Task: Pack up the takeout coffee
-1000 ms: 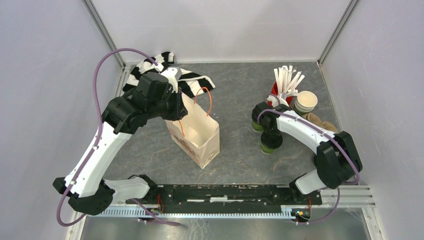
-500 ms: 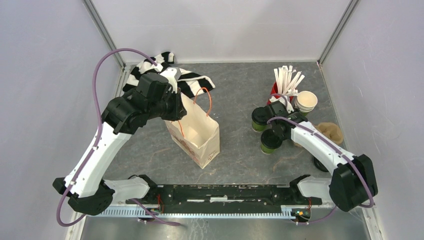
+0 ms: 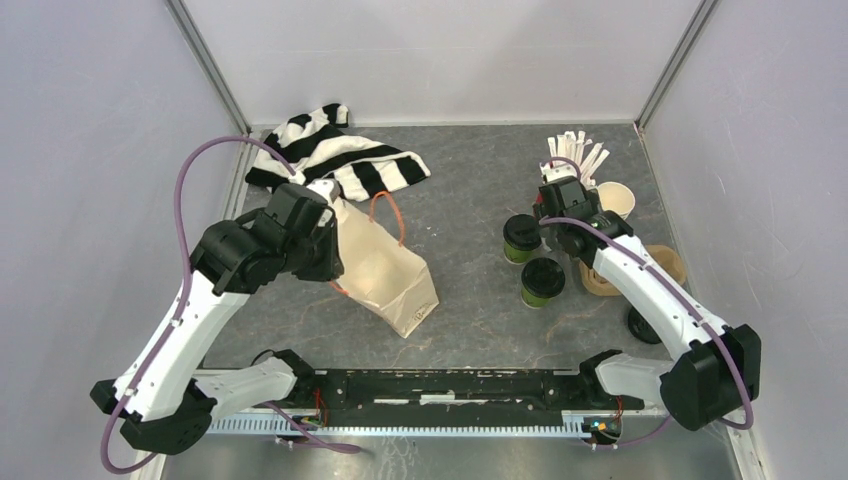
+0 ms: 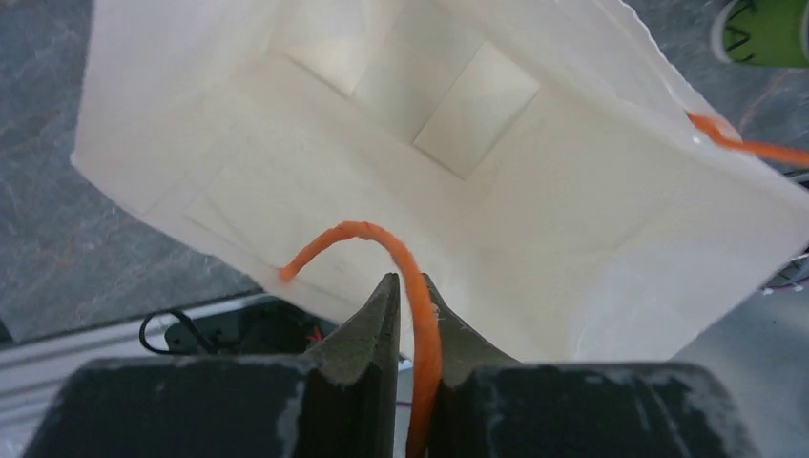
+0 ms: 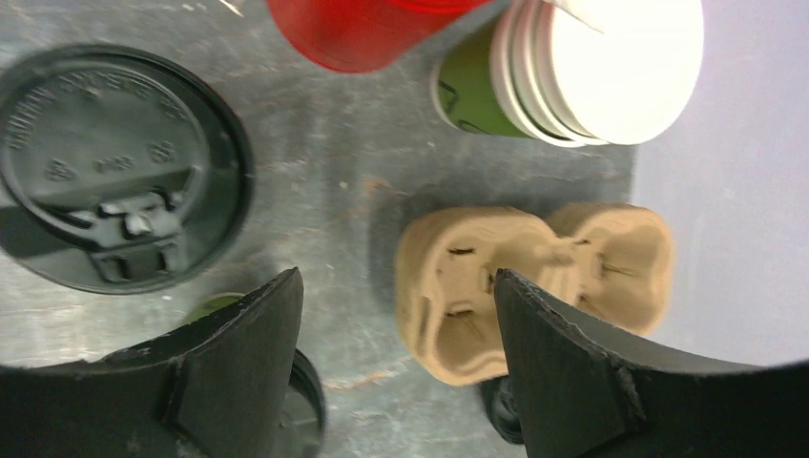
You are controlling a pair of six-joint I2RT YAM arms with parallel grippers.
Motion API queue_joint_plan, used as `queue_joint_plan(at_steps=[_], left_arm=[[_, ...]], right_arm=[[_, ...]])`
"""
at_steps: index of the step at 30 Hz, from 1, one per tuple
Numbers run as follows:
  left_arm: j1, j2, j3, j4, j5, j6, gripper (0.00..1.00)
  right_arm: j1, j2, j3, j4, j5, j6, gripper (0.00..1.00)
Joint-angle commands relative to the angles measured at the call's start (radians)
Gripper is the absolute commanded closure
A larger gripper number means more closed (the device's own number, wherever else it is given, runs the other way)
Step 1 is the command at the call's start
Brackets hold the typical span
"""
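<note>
Over on the left, my left gripper (image 4: 405,296) is clamped on one orange handle (image 4: 382,239) of the single paper bag (image 3: 385,270). Right of centre, two takeout coffees stand outside the bag: far cup (image 3: 521,236), near cup (image 3: 542,280). Far right, my right gripper (image 5: 393,286) hangs wide open, gripping nothing, above one red cup (image 5: 363,29), one cup stack (image 5: 601,67) and one cardboard carrier (image 5: 534,277).
</note>
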Motion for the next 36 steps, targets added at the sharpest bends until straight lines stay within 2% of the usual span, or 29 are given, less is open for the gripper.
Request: queue_joint_plan(at_steps=[1,8,10,13,16,18,22,25,30,36], left_arm=[[-0.002,0.005,-0.033,-0.082,0.014,-0.101,0.84],[-0.002,0.013,-0.097,-0.082,0.15,-0.175,0.85],[-0.002,0.02,-0.097,-0.082,0.142,-0.177,0.85],[-0.002,0.068,-0.07,-0.082,0.129,-0.141,0.86],[-0.002,0.153,0.044,-0.08,0.106,-0.094,0.86],[-0.002,0.204,0.111,-0.071,0.099,-0.061,0.86],[-0.002,0.237,0.106,-0.009,0.075,0.014,0.86],[0.0,0.24,0.101,0.017,0.056,0.065,0.86],[0.001,0.261,0.124,0.033,0.087,0.089,0.86],[0.003,0.225,0.061,0.094,0.119,0.033,0.86]], right_arm=[[-0.011,-0.024,-0.041,0.111,-0.173,0.072,0.19],[-0.036,-0.126,-0.151,0.165,-0.242,0.128,0.1],[-0.062,-0.151,-0.176,0.18,-0.265,0.125,0.09],[-0.125,-0.159,-0.174,0.141,-0.281,0.12,0.08],[-0.221,-0.155,-0.147,0.08,-0.328,0.097,0.09],[-0.283,-0.139,-0.128,0.039,-0.34,0.056,0.1],[-0.377,-0.08,-0.086,-0.047,-0.291,-0.025,0.14],[-0.376,-0.05,-0.061,-0.093,-0.279,-0.08,0.23],[-0.371,-0.045,-0.023,-0.14,-0.213,-0.188,0.3],[-0.333,-0.089,-0.051,-0.162,-0.223,-0.202,0.31]])
